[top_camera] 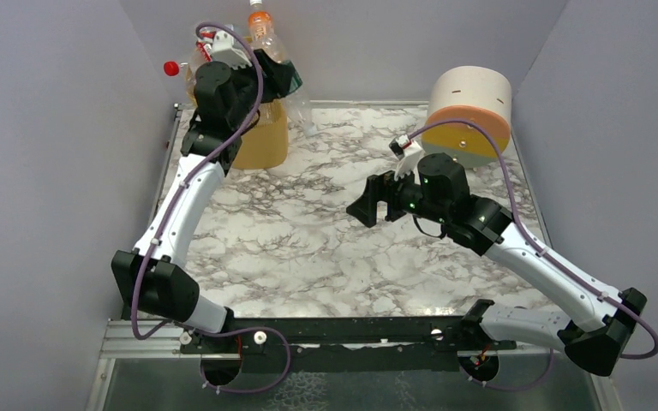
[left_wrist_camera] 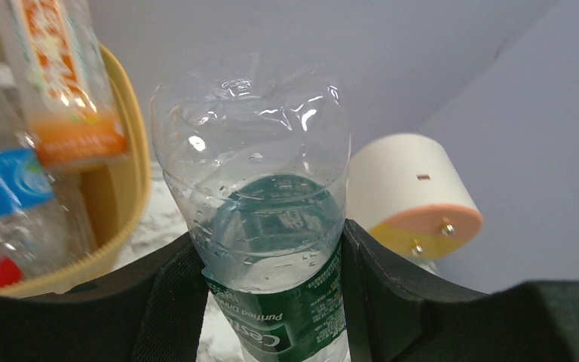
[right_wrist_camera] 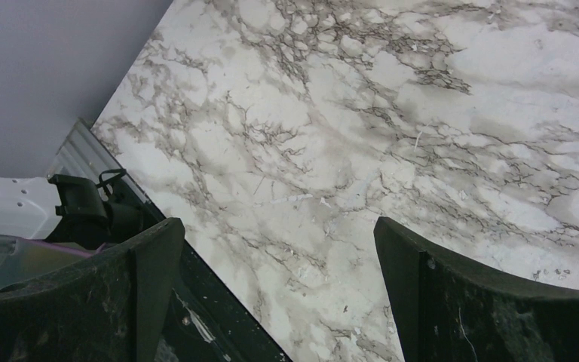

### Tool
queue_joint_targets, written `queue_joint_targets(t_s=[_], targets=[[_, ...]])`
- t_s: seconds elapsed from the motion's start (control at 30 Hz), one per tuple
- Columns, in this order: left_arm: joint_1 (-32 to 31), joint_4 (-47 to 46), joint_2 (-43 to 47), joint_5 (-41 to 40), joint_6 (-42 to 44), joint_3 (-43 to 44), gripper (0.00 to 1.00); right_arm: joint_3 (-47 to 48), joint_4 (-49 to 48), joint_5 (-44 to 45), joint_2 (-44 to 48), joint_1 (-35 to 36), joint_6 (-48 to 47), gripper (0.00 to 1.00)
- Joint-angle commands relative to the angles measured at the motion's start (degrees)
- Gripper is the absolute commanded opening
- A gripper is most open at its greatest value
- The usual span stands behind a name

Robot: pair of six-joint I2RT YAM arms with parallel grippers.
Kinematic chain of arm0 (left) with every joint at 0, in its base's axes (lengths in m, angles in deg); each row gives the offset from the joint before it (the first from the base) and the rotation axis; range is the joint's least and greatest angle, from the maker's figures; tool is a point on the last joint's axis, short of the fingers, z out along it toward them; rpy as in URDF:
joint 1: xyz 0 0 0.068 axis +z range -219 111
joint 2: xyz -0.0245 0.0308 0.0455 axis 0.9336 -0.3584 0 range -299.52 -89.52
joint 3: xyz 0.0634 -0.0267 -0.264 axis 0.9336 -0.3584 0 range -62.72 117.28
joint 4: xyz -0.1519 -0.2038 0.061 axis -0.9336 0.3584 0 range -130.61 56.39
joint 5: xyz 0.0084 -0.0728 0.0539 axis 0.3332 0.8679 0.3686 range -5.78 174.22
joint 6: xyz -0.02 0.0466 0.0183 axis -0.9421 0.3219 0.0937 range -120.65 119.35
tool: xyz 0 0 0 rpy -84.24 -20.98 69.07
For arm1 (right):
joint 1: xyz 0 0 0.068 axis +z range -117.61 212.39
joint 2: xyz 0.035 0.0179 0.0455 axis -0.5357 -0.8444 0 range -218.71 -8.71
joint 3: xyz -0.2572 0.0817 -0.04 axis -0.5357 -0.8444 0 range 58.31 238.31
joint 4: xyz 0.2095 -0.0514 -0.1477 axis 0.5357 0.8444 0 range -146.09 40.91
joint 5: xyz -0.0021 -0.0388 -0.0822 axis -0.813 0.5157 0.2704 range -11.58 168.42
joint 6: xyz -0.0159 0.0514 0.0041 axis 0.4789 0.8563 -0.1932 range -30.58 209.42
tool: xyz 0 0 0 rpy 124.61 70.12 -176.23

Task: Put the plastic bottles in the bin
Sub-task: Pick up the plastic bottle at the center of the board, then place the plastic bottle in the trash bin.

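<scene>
Left wrist: left end effector (left_wrist_camera: 269, 249) grips green-labelled bottle (left_wrist_camera: 249, 151); right end effector (right_wrist_camera: 275, 226) gapes empty.

A desk (top_camera: 308, 248) with a white marble-patterned top, veined in grey, is seen with most of its surface bare. The yellow-orange bin (top_camera: 267, 144) is set upright at the far left corner, and a round white and orange drum (top_camera: 471, 103) is tilted on its side at the far right, well apart from the bin. A black rail (top_camera: 351, 330) is fixed along the near edge.
</scene>
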Motion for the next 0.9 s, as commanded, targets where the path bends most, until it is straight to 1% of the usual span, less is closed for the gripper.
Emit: queue_joint_targets(t_s=[0.0,0.1,0.27,0.53,0.77,0.87], targets=[[2.5,-1.8,-3.1,-5.0,9.3,7.1,0.53,-0.7,1.4,3.0,1.8,0.1,0.2,1.00],[3.3,-4.1,-5.8,-7.9,14.5,11.1,0.53,-2.1,0.5,2.2,2.0,0.1,0.8,1.00],[4.3,-5.4,-10.3,-8.7,19.8,17.6,0.53,-4.0,-0.7,0.8,1.9,0.2,1.5,0.99],[4.7,-10.1,-12.7,-13.1,26.4,18.9,0.53,-5.4,-2.0,-0.4,1.4,0.1,2.0,1.00],[4.9,-11.5,-13.8,-14.0,30.0,18.9,0.53,-6.4,-3.2,-1.6,0.6,0.1,2.6,0.99],[5.0,-11.2,-16.3,-14.2,31.0,19.2,0.53,-6.6,-3.6,-2.1,0.3,0.1,2.7,1.00]])
